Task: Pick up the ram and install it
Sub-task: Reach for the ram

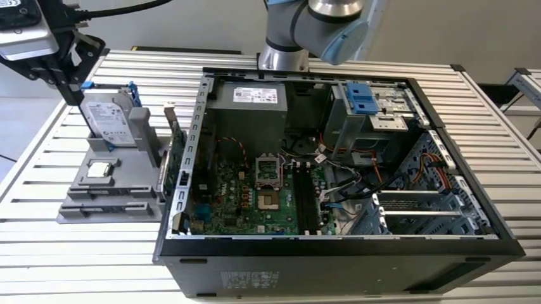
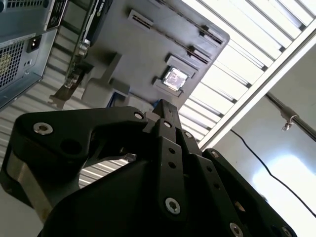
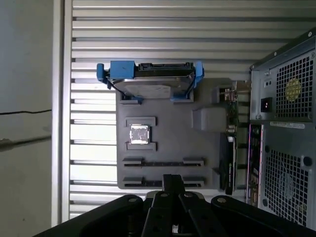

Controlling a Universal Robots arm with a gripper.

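My gripper hangs at the exterior view's far left, above the back end of a grey parts holder. Its fingers meet in one narrow tip in both wrist views, shut with nothing visible between them. Below the tip, the holder has two long slots, each showing a thin dark line. I cannot tell which line is the ram on edge. The open computer case lies to the exterior view's right, and the motherboard's black slots run beside the processor socket.
On the holder stand a silver hard drive in a blue frame and a small square processor chip. A green expansion card with a metal bracket stands between holder and case. Cables cross the case's interior. The table is slatted metal.
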